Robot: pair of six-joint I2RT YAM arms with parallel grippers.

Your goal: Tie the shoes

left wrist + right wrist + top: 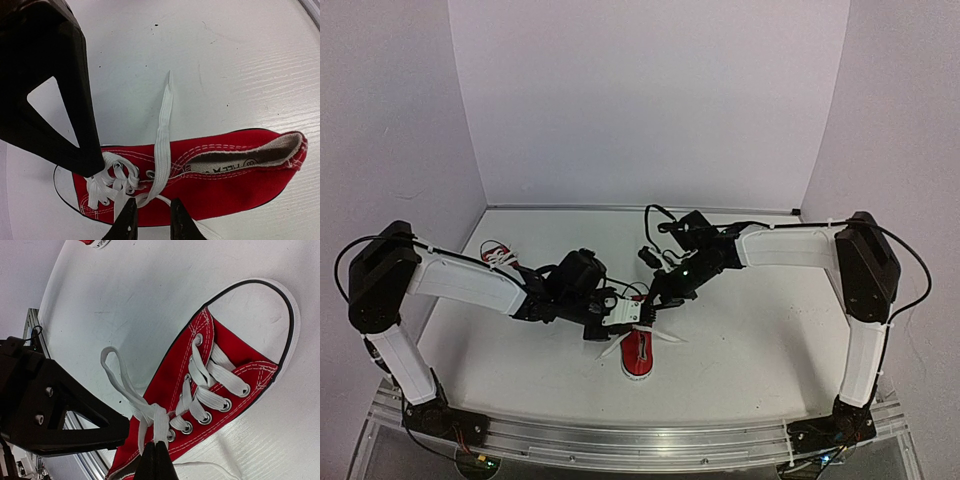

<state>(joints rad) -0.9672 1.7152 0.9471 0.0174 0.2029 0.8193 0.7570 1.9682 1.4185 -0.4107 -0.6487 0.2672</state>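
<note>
- An aluminium rail (640,440) runs along the near edge of the white tabletop (750,350) and carries both arm bases.
- The near shoe (640,358) (225,180) (225,345) lies at mid-tabletop, between the two arms. Its white toe cap points away from the rail.
- In the top view both pincers cover the toe end of this shoe. Only the heel half and two loose lace ends beside it are visible.
- Left pincer (625,318) (152,220): the tips stand narrowly apart directly over the shoe's side, with red canvas visible in the gap. One free lace strand (164,120) runs from the eyelets out across the tabletop and passes just beside the tips. Whether they touch it cannot be told.
- Right pincer (655,303) (155,457): the tips are pressed together on the white laces (200,385) at the top eyelets. A lace loop (117,370) stands out sideways from that point.
- In the left wrist view, a black finger (77,100) of the right pincer meets the laces and hides part of the toe end.
- In the right wrist view, the black body of the left pincer blocks the lower left corner.
- The far shoe (497,254) (94,243) rests near the left wall, well apart from the near shoe. The left forearm partly hides it.
- The white back wall (650,100) closes the workspace.
</note>
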